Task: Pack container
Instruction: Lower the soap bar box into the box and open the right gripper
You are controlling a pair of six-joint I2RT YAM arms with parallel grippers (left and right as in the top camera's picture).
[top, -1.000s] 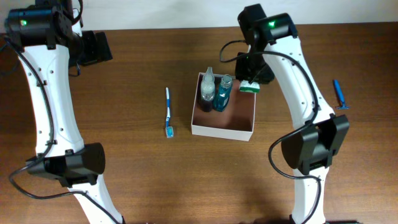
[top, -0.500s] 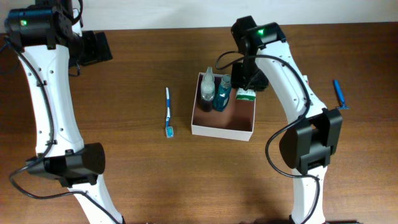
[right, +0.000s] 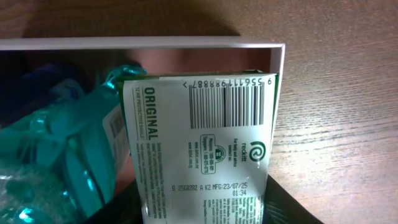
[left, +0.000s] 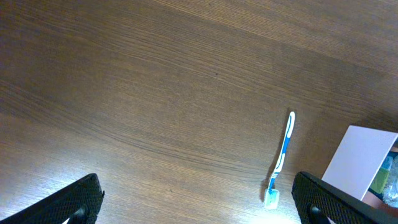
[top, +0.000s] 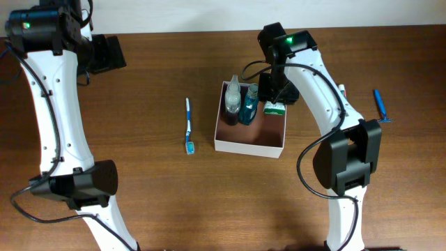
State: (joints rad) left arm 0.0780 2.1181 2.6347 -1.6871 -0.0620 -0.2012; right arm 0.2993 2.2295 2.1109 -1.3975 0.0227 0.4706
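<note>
Clamped on green-and-white carton (right: 205, 143), right gripper (top: 277, 97) has brought it over the rim into container (top: 247, 148) corner beside teal bottle (top: 248, 106); release looks next; left gripper (left: 199, 202) wide open.

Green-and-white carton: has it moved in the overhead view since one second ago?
Yes. The carton moved left and slightly down the picture, from over the container's far right corner to over its interior, beside the teal bottle.

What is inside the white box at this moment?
In the box, a dark bottle and a teal bottle are at the far side, a green-and-white carton beside them. Whether the carton touches the bottom is hidden.
</note>
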